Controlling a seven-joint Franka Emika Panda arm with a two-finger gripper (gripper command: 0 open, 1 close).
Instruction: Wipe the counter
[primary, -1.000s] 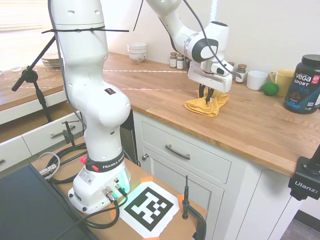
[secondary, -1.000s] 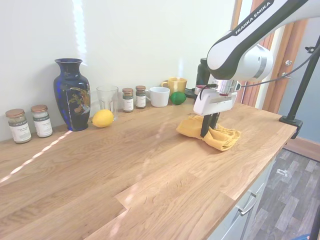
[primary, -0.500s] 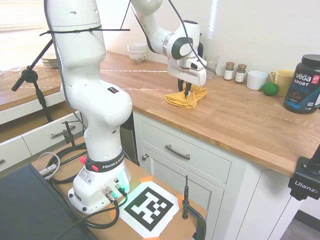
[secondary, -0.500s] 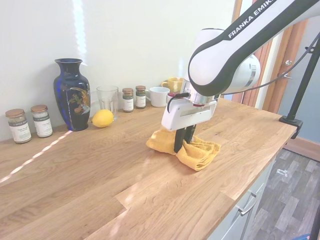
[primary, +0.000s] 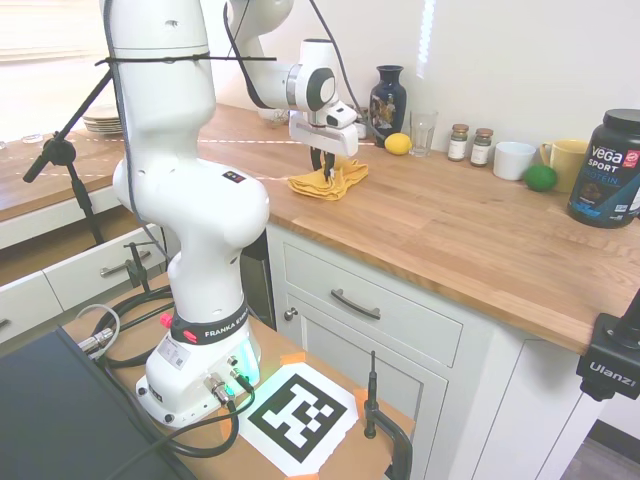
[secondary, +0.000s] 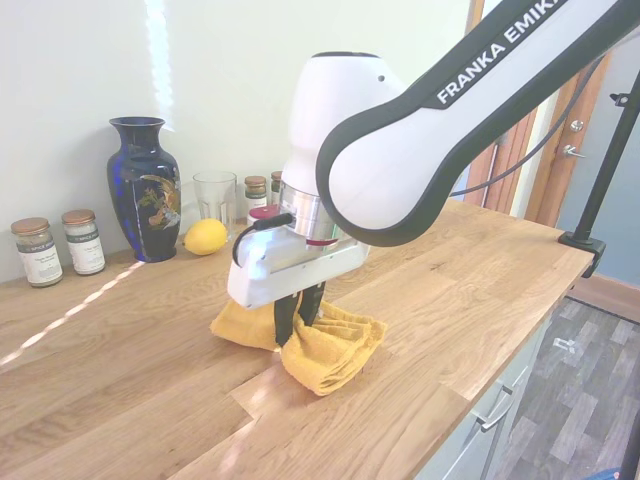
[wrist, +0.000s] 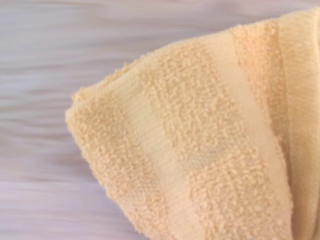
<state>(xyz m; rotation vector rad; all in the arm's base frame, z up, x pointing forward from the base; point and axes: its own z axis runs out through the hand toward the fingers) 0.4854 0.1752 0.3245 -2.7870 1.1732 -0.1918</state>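
The counter (primary: 480, 240) (secondary: 460, 270) is a long warm-brown wooden worktop over white drawers. A crumpled yellow towel (primary: 328, 183) (secondary: 325, 350) (wrist: 200, 150) lies on it near its front edge. My gripper (primary: 324, 172) (secondary: 296, 318) points straight down into the towel and is shut on a fold of it, pressing the cloth against the wood. The fingertips are buried in the cloth. In the wrist view the towel's terry corner fills most of the picture over blurred wood.
Along the wall stand a blue vase (primary: 386, 97) (secondary: 142, 188), a lemon (primary: 398, 144) (secondary: 205, 237), a glass (primary: 423, 132) (secondary: 213, 199), spice jars (primary: 470, 145) (secondary: 58, 246), a white mug (primary: 514, 160), a yellow mug (primary: 565, 162), a lime (primary: 540, 177) and a black tub (primary: 608, 168). Stacked bowls (primary: 272, 110) sit behind the arm.
The gripper has dragged the towel along the counter, leftward in both exterior views, away from the mugs and toward the vase. It stays shut on the cloth throughout.
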